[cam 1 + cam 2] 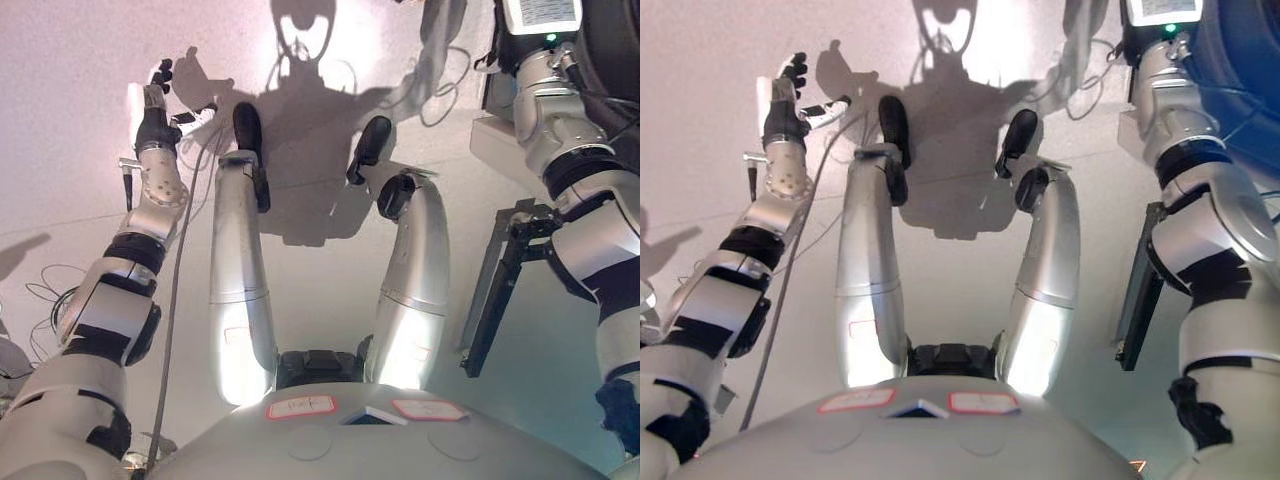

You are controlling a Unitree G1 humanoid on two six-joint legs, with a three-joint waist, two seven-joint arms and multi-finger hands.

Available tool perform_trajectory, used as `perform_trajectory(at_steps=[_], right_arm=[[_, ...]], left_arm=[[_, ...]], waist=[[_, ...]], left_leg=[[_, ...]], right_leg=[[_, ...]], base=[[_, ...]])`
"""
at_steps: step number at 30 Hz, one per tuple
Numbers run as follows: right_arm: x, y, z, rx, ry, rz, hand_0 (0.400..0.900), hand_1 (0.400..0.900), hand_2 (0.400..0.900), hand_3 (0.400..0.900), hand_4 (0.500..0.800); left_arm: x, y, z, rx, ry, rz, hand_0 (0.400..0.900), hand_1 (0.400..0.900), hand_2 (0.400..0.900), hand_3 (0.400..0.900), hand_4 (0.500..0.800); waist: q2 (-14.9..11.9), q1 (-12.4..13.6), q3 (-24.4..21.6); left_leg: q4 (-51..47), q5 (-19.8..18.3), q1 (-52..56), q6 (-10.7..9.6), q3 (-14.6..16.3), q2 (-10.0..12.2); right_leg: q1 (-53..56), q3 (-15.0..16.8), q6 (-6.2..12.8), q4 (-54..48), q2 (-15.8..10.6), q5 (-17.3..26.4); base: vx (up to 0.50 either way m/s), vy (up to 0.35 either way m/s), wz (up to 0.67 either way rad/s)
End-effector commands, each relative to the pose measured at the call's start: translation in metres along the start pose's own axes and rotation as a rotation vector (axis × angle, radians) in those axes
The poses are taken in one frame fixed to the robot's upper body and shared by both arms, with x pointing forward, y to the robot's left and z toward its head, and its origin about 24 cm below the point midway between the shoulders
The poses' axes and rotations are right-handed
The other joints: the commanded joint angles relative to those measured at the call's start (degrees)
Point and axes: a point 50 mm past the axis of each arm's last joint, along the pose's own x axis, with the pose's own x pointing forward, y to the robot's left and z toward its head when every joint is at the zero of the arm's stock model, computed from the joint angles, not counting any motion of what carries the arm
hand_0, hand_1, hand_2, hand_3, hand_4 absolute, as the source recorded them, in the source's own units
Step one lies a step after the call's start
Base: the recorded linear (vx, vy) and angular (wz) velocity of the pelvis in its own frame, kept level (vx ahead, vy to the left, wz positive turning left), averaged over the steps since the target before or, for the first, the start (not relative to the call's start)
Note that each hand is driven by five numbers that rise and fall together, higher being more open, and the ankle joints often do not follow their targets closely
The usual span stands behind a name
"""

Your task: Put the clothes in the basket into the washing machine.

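The left hand is raised out over the pale floor, fingers spread loose and holding nothing. The right arm reaches up past the top edge on the right, so its hand is out of sight. A dark panel stands at the right. No basket, clothes or washing machine can be made out here.

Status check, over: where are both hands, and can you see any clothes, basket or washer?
Left hand raised over bare floor, fingers open, holding nothing. Right hand out of view past top edge. No clothes, basket or washer identifiable; nothing in the way.
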Motion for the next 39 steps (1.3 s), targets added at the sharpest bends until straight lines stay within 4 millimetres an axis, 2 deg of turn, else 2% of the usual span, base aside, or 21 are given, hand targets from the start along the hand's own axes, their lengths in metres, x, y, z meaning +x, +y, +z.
perform_trajectory(at_steps=[1, 7, 14, 16, 20, 21, 22, 24, 33, 39], right_arm=[[-0.002, -0.015, -0.022, -0.013, 0.051, -0.155, 0.900, 0.900, 0.900, 0.900, 0.800], [0.008, -0.032, -0.004, 0.004, -0.009, -0.251, 0.900, 0.900, 0.900, 0.900, 0.800], [0.022, -0.061, -0.002, 0.032, 0.003, -0.344, 0.900, 0.900, 0.900, 0.900, 0.800], [0.025, -0.069, -0.011, 0.004, 0.042, -0.356, 0.900, 0.900, 0.900, 0.900, 0.800], [0.025, -0.078, -0.033, -0.064, 0.115, -0.377, 0.900, 0.900, 0.900, 0.900, 0.800], [0.024, -0.083, -0.037, -0.046, 0.129, -0.401, 0.900, 0.900, 0.900, 0.900, 0.800], [0.024, -0.083, -0.038, -0.046, 0.130, -0.401, 0.900, 0.900, 0.900, 0.900, 0.800], [0.027, -0.096, -0.039, -0.044, 0.120, -0.448, 0.900, 0.900, 0.900, 0.900, 0.800], [0.028, -0.116, -0.061, -0.119, 0.196, -0.466, 0.900, 0.900, 0.900, 0.900, 0.800], [0.025, -0.119, -0.080, -0.097, 0.280, -0.432, 0.900, 0.900, 0.900, 0.900, 0.800]], left_arm=[[-0.029, 0.001, -0.045, -0.011, 0.108, 0.054, 0.900, 0.900, 0.900, 0.900, 0.800], [-0.042, -0.007, -0.062, 0.013, 0.163, 0.025, 0.900, 0.900, 0.900, 0.900, 0.800], [-0.045, -0.001, -0.073, 0.027, 0.207, 0.042, 0.900, 0.900, 0.900, 0.900, 0.800], [-0.041, -0.010, -0.055, 0.002, 0.130, 0.033, 0.900, 0.900, 0.900, 0.900, 0.800], [-0.046, -0.011, -0.053, -0.029, 0.110, 0.039, 0.900, 0.900, 0.900, 0.900, 0.800], [-0.050, -0.012, -0.059, -0.032, 0.137, 0.048, 0.900, 0.900, 0.900, 0.900, 0.800], [-0.050, -0.012, -0.059, -0.032, 0.136, 0.047, 0.900, 0.900, 0.900, 0.900, 0.800], [-0.055, -0.013, -0.067, 0.004, 0.163, 0.034, 0.900, 0.900, 0.900, 0.900, 0.800], [-0.054, -0.021, -0.053, -0.050, 0.104, 0.020, 0.900, 0.900, 0.900, 0.900, 0.800], [-0.051, -0.024, -0.046, -0.054, 0.080, 0.007, 0.900, 0.900, 0.900, 0.900, 0.800]], waist=[[3.3, -0.8, -6.9], [1.5, -1.3, -8.9], [0.9, -1.7, -10.2], [1.4, -1.3, -10.1], [1.9, -0.2, -9.4], [2.0, 0.2, -9.4], [2.0, 0.2, -9.4], [1.9, 0.0, -9.6], [1.7, 0.7, -9.6], [2.2, 1.5, -9.4]], left_leg=[[-2.1, -1.7, 0.6, 0.1, -0.8, -0.4], [-5.1, -0.7, 1.1, -0.4, -1.3, -0.3], [-8.7, 1.0, 1.1, -0.8, -1.4, 0.0], [-9.4, 1.4, 0.7, -1.0, -1.3, 0.1], [-7.4, 0.8, -1.3, -0.8, -1.4, -0.1], [-5.8, 0.4, -1.9, -0.6, -1.6, -0.6], [-5.7, 0.3, -2.0, -0.6, -1.6, -0.5], [-6.2, 0.8, -1.5, -1.1, -1.6, -0.3], [-10.9, 2.9, -0.7, -1.5, -1.5, -0.7], [-13.6, 4.9, -1.8, -1.6, -2.0, -0.9]], right_leg=[[3.3, -2.4, 5.53, -1.0, 0.0, -2.9], [4.1, -3.4, 5.26, -3.3, 0.6, -2.9], [4.3, -4.1, 5.17, -6.2, 1.5, -2.0], [4.0, -4.2, 5.23, -6.5, 1.1, -1.9], [1.9, -3.3, 5.45, -5.2, 1.0, -2.4], [1.4, -3.1, 5.43, -3.8, 1.0, -2.6], [1.3, -3.0, 5.44, -3.7, 1.0, -2.6], [1.9, -3.1, 5.40, -3.5, 0.7, -3.4], [2.4, -3.9, 5.42, -5.9, 0.8, -2.7], [1.5, -3.8, 5.84, -7.1, 0.8, -1.7]], base=[[0.05, -0.012, -0.01], [0.05, -0.044, 0.08], [0.02, 0.003, -0.01], [0.01, -0.003, 0.08], [0.01, 0.025, -0.03], [0.04, 0.041, -0.11], [0.08, 0.029, -0.04], [0.09, -0.012, 0.12], [0.02, -0.024, 0.09], [0.00, 0.001, 0.05]])
